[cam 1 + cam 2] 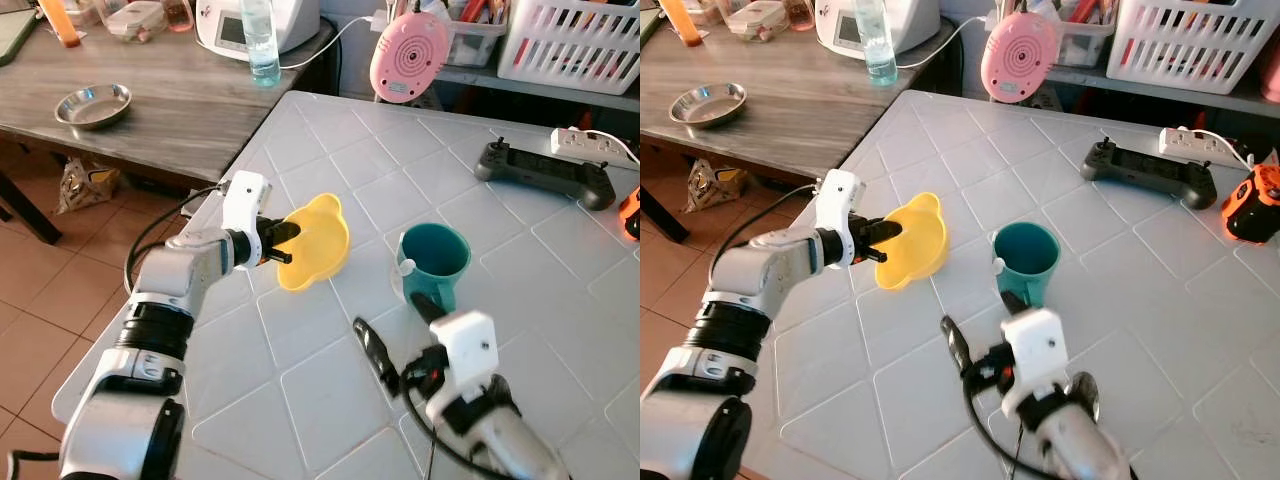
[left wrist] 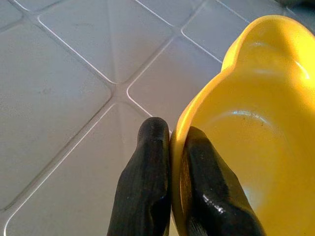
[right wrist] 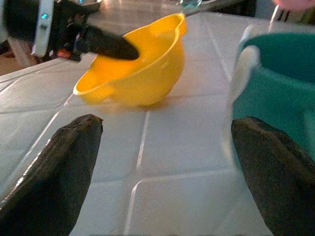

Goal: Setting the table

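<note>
A yellow bowl [image 1: 320, 238] with small ear handles rests tilted on the white tiled table [image 1: 300, 390], its near rim lifted. My left gripper [image 1: 281, 245] is shut on that rim, one finger [image 2: 147, 182] outside and the other inside the bowl [image 2: 256, 123]. A teal mug [image 1: 436, 260] with a teal handle stands upright just right of the bowl. My right gripper [image 1: 400, 332] hovers low in front of the mug, open, nothing between its fingers [image 3: 54, 177]. In the right wrist view the mug [image 3: 280, 88] is close to one finger and the bowl [image 3: 138, 73] lies further ahead.
A black game controller [image 1: 545, 172], a white power strip [image 1: 592, 145] and an orange object [image 1: 631, 212] lie at the table's far right. A pink round device [image 1: 408, 55] and a white basket [image 1: 575, 40] stand behind. A wooden table [image 1: 160, 120] at the left holds a metal bowl [image 1: 92, 105] and a bottle [image 1: 260, 40].
</note>
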You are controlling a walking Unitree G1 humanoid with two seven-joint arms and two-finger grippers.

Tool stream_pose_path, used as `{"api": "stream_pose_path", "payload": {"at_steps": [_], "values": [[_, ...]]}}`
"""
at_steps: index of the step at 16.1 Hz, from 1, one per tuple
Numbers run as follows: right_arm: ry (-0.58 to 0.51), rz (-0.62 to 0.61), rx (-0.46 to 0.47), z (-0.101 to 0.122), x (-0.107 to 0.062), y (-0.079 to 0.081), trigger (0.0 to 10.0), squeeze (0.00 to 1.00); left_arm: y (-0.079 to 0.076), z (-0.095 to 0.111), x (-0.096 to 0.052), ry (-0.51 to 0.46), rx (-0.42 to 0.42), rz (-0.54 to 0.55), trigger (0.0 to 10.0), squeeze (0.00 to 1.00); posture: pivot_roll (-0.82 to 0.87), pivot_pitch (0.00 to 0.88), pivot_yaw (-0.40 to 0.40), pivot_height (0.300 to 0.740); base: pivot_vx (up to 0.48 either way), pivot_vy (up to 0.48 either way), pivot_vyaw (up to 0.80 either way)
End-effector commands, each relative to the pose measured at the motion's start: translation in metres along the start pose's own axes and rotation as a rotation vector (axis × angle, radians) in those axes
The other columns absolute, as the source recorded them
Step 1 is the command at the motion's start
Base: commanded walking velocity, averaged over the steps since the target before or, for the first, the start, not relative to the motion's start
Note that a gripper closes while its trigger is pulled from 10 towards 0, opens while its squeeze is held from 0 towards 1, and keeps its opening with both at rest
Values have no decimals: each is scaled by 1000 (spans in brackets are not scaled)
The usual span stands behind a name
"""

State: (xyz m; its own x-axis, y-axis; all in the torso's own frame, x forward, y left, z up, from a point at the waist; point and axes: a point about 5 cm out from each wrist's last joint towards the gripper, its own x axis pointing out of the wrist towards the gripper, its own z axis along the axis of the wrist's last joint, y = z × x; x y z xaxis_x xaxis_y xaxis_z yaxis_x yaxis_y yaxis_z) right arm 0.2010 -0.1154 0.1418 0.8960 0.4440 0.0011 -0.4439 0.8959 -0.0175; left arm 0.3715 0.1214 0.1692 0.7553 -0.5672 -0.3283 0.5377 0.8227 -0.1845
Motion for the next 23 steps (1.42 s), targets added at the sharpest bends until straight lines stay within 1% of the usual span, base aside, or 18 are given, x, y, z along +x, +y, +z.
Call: {"api": "stream_pose_path", "payload": {"at_steps": [1, 2, 3, 4, 7, 8, 9, 12, 13, 14, 15, 16, 17, 18, 19, 20, 21, 23], "values": [[-5, -6, -8, -1, 1, -6, 10000, 0, 5, -7, -1, -30, -32, 47, 0, 0, 108, 95, 65, 740, 0, 0, 0], [-8, -10, -16, 0, 2, -9, 10000, 0, 6, -6, -1, -71, -46, 70, 0, 0, 102, 87, 65, 740, 0, 0, 0], [-17, -14, -19, 1, 5, -13, 10000, 0, 7, -2, -1, -148, -55, 123, 0, 0, 99, 83, 65, 740, 0, 0, 0], [-23, -14, -17, 1, 8, -16, 10000, 0, 8, -2, -1, -191, -62, 172, 0, 0, 86, 81, 59, 740, 0, 0, 0], [-30, -16, -11, 1, 12, -16, 10000, 0, 5, -8, 2, -210, -50, 231, 0, 0, 82, 80, 36, 740, 0, 0, 0], [-30, -20, -9, 0, 11, -15, 10000, 0, 2, -9, 1, -250, -50, 245, 0, 0, 78, 80, 24, 740, 0, 0, 0], [-30, -29, 1, 0, 8, -16, 10000, 0, -4, -13, 1, -287, -74, 240, 0, 0, 75, 84, 16, 740, 0, 0, 0], [-30, -41, 1, 2, 2, -16, 10000, 0, -13, -18, -3, -324, -66, 226, 0, 0, 69, 93, 12, 740, 0, 0, 0], [-36, -56, 3, 4, -2, -16, 10000, 0, -15, -21, -6, -340, -67, 240, 0, 0, 67, 98, 13, 740, 0, 0, 0], [-43, -77, 3, 7, -6, -17, 10000, 0, -16, -22, -11, -365, -46, 256, 0, 0, 66, 108, 15, 740, 0, 0, 0], [-51, -98, 7, 8, -7, -18, 10000, 0, -15, -24, -14, -370, -31, 268, 784, 0, 67, 111, 16, 740, 0, 0, 0], [-60, -124, 7, 10, -9, -18, 10000, 0, -15, -27, -17, -359, -16, 284, 4000, 0, 68, 118, 17, 740, 0, 0, 0], [-70, -146, 12, 11, -10, -18, 10000, 0, -14, -29, -20, -359, -31, 285, 4000, 0, 67, 120, 17, 740, 0, 0, 0], [-80, -184, -1, 15, -10, -19, 10000, 0, -11, -30, -25, -375, -32, 294, 3608, 0, 69, 122, 17, 740, 0, 0, 0], [-93, -188, 0, 18, -10, -18, 10000, 0, -10, -29, -27, -382, -17, 302, 4902, 0, 67, 124, 18, 740, 0, 0, 0], [-110, -195, -3, 23, -11, -18, 10000, 0, -7, -26, -31, -406, 14, 324, 10000, 0, 68, 126, 17, 740, 0, 0, 0], [-121, -220, -10, 26, -14, -19, 10000, 0, -4, -22, -37, -430, 72, 343, 10000, 0, 70, 126, 15, 740, 0, 0, 0], [-118, -248, -11, 26, -18, -20, 10000, 0, -4, -25, -41, -428, 101, 355, 10000, 0, 73, 129, 13, 740, 0, 0, 0]]}}
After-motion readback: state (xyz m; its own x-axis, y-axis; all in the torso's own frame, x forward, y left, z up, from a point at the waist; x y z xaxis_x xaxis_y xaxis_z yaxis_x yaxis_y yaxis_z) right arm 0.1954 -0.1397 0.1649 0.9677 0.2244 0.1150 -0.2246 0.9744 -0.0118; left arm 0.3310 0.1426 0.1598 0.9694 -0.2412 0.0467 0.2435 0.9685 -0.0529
